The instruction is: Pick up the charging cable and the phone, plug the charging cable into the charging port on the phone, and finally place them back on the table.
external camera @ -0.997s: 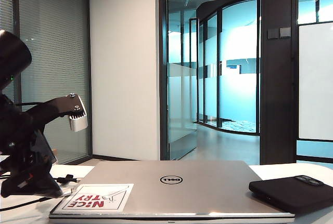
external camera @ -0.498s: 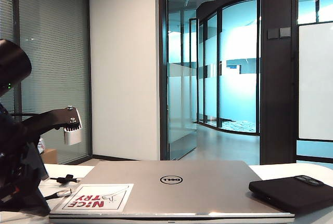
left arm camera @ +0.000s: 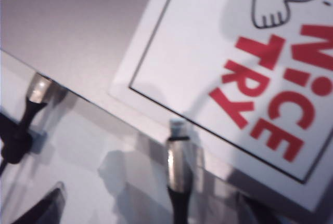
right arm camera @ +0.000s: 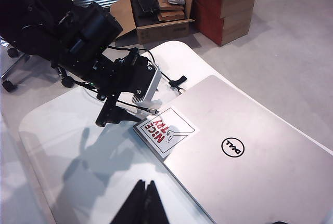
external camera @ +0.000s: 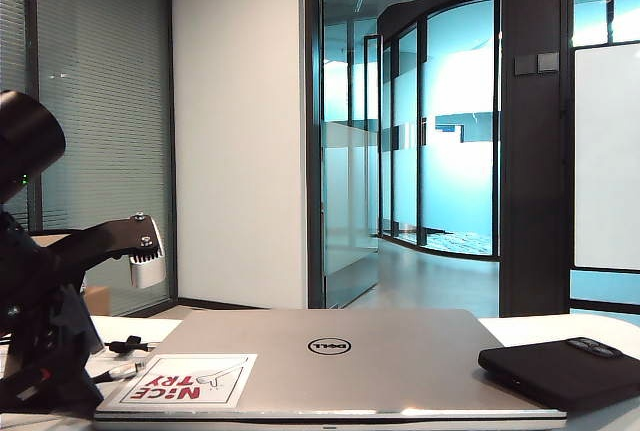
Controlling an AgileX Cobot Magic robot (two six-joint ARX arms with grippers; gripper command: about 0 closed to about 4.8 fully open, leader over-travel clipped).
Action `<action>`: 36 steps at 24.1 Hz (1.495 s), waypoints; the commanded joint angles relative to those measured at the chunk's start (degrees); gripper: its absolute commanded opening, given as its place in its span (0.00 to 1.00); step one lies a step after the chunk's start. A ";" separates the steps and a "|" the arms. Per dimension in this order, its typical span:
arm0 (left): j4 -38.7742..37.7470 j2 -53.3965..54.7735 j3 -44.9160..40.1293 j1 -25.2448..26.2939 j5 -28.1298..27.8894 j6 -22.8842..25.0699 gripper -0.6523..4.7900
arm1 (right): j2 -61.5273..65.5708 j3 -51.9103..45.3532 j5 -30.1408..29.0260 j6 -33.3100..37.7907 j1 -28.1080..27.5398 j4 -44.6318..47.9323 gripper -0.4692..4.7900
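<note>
The left gripper (right arm camera: 112, 114) is lowered at the corner of the closed silver laptop (external camera: 340, 356), its jaws spread wide and holding nothing; its fingers (left arm camera: 44, 208) appear only as dark tips at the edge of the left wrist view. The charging cable (left arm camera: 177, 182) lies between those tips on the table (external camera: 40, 416), its silvery plug pointing away from the gripper toward the red-lettered sticker (left arm camera: 260, 73) on the laptop lid. A second metal-tipped connector (left arm camera: 36, 91) rests to one side against the laptop edge; whether it belongs to the same cord cannot be told. The right gripper (right arm camera: 141, 203) hangs well back from all of this with its fingers pressed together, empty. The phone (external camera: 560, 371) lies on the far side of the laptop from the left gripper, well apart from it and untouched. The step in hand appears to be the first grasp of the cable. To do it well, the left gripper should likely descend straight, keep the plug centred between the fingers, and close on the dark collar just behind the metal tip, leaving the tip exposed for insertion. The plug lies just beside the laptop edge, so a finger could catch that edge or push the cord aside; a slow closure is advisable.
</note>
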 commanded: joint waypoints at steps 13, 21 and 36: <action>-4.37 -0.35 -0.02 -0.48 0.90 -4.70 0.11 | -0.11 0.33 -0.07 -0.20 0.02 1.86 0.09; -10.43 -7.39 0.00 -0.48 0.96 -10.40 0.11 | -0.11 0.33 -0.07 -0.20 0.02 1.84 0.09; -12.94 -30.91 0.02 -3.52 2.05 -48.33 0.11 | -0.07 0.31 6.67 6.93 -0.59 1.79 0.09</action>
